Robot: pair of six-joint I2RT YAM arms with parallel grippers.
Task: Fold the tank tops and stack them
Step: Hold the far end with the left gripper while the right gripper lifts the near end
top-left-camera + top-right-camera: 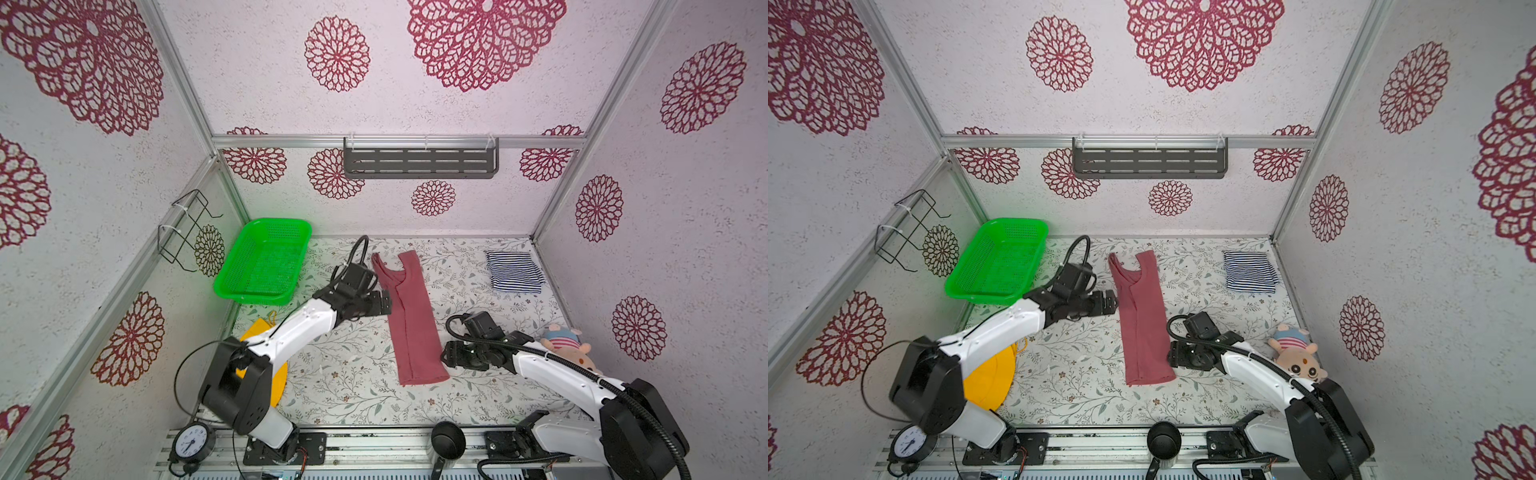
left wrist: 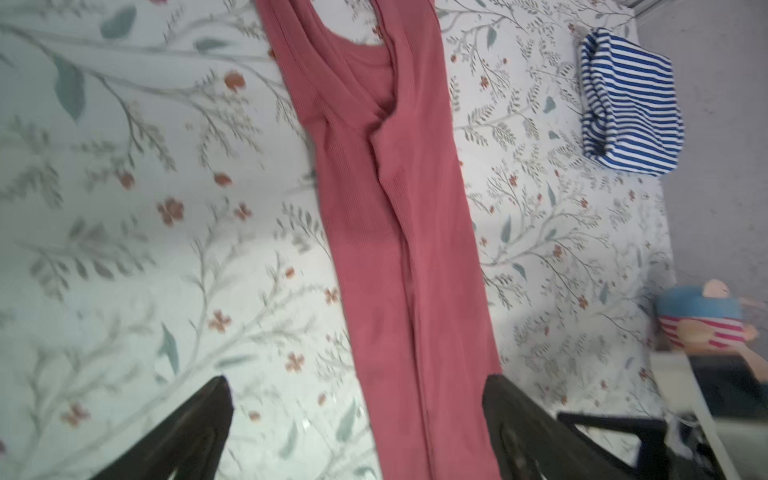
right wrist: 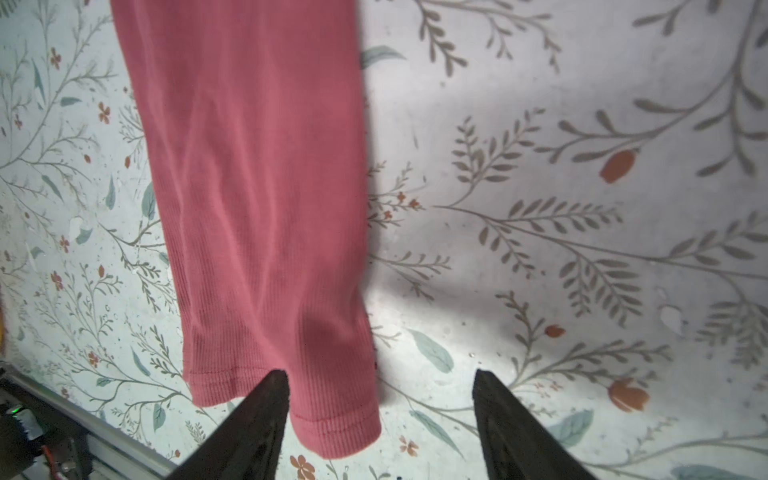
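The red top lies flat in the middle of the floral mat, folded lengthwise into a long narrow strip, with its straps toward the back wall and its hem toward the front rail. The striped top sits folded in the back right corner, well apart from it. The left gripper hovers just beside the strip's left edge, its fingers spread wide and holding nothing. The right gripper is low by the strip's right edge near the hem, also spread, with one finger over the hem and the other over bare mat, gripping nothing. A green basket stands back left and a plush toy lies at the right
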